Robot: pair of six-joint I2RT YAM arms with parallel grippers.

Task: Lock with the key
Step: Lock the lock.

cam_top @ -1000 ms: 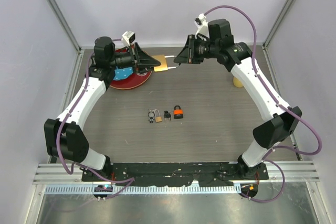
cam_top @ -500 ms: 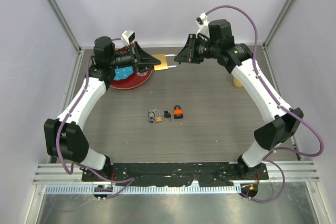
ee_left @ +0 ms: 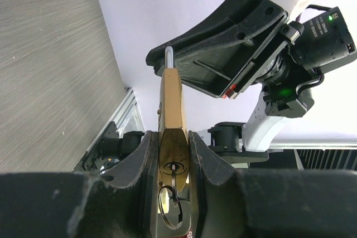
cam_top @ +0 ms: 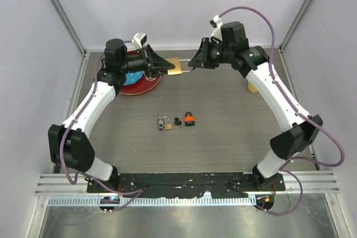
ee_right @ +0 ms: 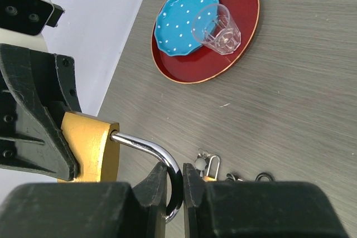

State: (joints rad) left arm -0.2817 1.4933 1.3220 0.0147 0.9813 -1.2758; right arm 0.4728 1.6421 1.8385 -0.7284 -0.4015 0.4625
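Over the last second both arms have carried their shared load very slightly further from the red plate: the left arm has edged its wrist toward the plate's right rim, and the right arm has given way by about as much, so the gap between them looks unchanged. The brass padlock hangs in the air just off that rim, on the side away from the left arm. The left gripper is clenched on the lock's body, keyhole end toward its own camera. The right gripper is pinched tight on the steel shackle, which seems raised out of the body, its second leg hidden behind the fingers. A key ring dangles from the keyhole, so the key appears to be seated already. I judge this a repositioning only: the lock is not yet closed, and the shackle must go home before the key is turned. An orange padlock lies on the table, well apart from the plate on its near side
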